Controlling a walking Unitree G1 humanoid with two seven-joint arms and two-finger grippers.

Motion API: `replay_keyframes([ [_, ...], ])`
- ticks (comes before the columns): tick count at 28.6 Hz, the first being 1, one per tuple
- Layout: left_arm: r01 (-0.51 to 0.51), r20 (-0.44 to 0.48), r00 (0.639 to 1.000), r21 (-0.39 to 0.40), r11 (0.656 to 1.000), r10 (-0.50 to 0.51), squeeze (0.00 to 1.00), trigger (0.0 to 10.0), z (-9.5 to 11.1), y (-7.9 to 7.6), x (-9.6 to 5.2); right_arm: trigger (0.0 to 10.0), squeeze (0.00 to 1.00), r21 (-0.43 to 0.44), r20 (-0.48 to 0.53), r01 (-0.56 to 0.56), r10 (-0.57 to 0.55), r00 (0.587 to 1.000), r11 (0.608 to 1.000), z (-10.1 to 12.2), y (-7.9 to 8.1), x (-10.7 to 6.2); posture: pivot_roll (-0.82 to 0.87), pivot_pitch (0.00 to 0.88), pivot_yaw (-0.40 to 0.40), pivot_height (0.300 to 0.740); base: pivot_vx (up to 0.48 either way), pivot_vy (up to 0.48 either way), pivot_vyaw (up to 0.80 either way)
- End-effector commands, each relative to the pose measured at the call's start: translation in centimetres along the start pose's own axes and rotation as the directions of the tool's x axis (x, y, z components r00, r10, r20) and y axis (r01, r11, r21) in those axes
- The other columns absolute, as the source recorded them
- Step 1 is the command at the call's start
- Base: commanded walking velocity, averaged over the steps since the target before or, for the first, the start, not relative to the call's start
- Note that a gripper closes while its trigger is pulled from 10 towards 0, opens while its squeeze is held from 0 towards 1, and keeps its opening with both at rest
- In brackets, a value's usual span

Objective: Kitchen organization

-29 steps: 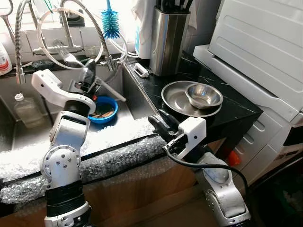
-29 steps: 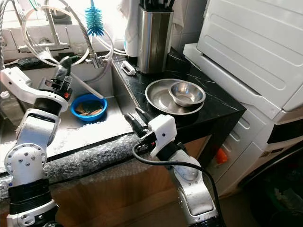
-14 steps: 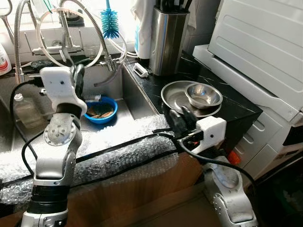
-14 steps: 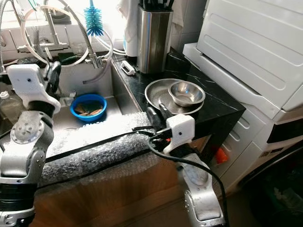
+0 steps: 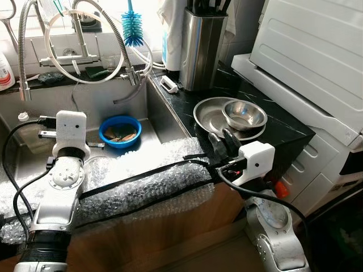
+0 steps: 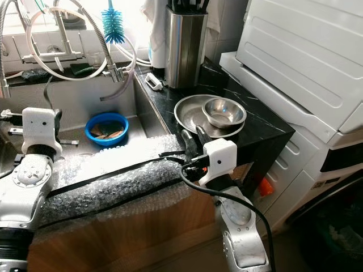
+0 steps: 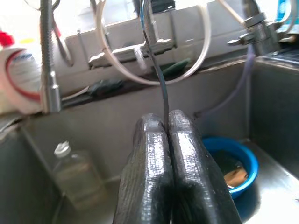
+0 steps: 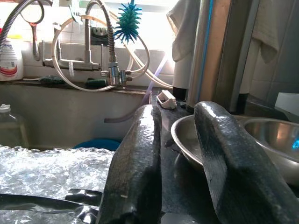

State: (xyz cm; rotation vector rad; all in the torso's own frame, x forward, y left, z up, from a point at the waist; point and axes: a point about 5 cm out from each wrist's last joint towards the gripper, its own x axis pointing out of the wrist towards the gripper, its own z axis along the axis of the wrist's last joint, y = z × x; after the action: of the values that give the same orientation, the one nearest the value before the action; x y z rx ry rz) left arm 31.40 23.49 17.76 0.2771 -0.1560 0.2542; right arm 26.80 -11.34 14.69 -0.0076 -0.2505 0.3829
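Note:
A blue bowl [image 5: 120,129] with scraps in it sits in the steel sink [image 5: 150,107]. On the black counter a small steel bowl [image 5: 244,114] rests in a wide steel plate [image 5: 209,116]. My left gripper [image 7: 164,122] is shut on a thin dark object, held low over the sink's left side and pointing at the back wall, the blue bowl [image 7: 233,163] off to its side. My right gripper [image 5: 223,140] is open at the counter's front edge. Its fingers [image 8: 140,154] point at the near rim of the steel plate [image 8: 189,137], close to it.
Bubble wrap [image 5: 142,178] covers the sink's front edge, crossed by a black cable. A clear plastic bottle [image 7: 77,175] stands in the sink. Faucet hoses [image 5: 85,39], a blue bottle brush [image 5: 131,25] and a steel knife block [image 5: 198,48] line the back. A white appliance [image 5: 317,62] stands right.
My left arm has dropped from the faucet area and drawn back to the sink's left front. My right gripper has moved right and forward to the steel plate's rim.

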Motion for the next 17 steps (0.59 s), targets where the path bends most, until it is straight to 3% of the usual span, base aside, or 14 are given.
replay_keyframes([
  [1, -0.035, -0.022, 0.999, -0.046, 0.998, 0.034, 0.0, 10.0, -0.3, 0.6, 0.0, 10.0, 0.0, -0.014, 0.023, 0.013, -0.013, 1.0, 1.0, 0.7, -0.4, 0.0, -0.04, 0.0, -0.065, 0.74, 0.0, 0.0, 0.0],
  [4, -0.076, -0.08, 0.994, -0.037, 0.996, 0.073, 0.0, 10.0, -1.2, 1.2, 0.1, 10.0, 0.0, -0.012, 0.024, 0.024, -0.024, 0.999, 1.0, 0.8, -0.6, 0.1, -0.04, 0.0, -0.063, 0.74, 0.0, 0.0, 0.0],
  [9, -0.077, -0.097, 0.993, -0.053, 0.996, 0.072, 0.0, 10.0, -1.5, 1.1, 0.0, 10.0, 0.0, 0.004, 0.006, 0.05, -0.05, 0.999, 0.999, 0.6, -0.9, 0.1, -0.05, 0.0, -0.063, 0.74, 0.0, 0.0, 0.0],
  [10, -0.07, -0.095, 0.993, -0.058, 0.996, 0.065, 1.0, 10.0, -1.6, 1.0, -0.1, 10.0, 0.0, -0.002, -0.001, 0.061, -0.061, 0.998, 0.998, 0.5, -1.1, 0.1, -0.05, 0.0, -0.063, 0.74, 0.0, 0.0, 0.0],
  [13, -0.05, -0.091, 0.995, -0.022, 0.999, 0.047, 1.0, 10.0, -1.6, 0.7, -0.2, 10.0, 0.0, -0.012, -0.012, 0.081, -0.081, 0.997, 0.997, 0.3, -1.3, 0.2, -0.04, 0.0, -0.065, 0.74, 0.0, 0.0, 0.0],
  [17, -0.028, -0.09, 0.996, -0.04, 0.999, 0.025, 1.0, 10.0, -1.6, 0.1, -0.5, 10.0, 0.0, 0.009, -0.015, 0.106, -0.106, 0.994, 0.994, 0.3, -1.6, 0.3, -0.04, 0.0, -0.065, 0.74, 0.0, 0.0, 0.0],
])
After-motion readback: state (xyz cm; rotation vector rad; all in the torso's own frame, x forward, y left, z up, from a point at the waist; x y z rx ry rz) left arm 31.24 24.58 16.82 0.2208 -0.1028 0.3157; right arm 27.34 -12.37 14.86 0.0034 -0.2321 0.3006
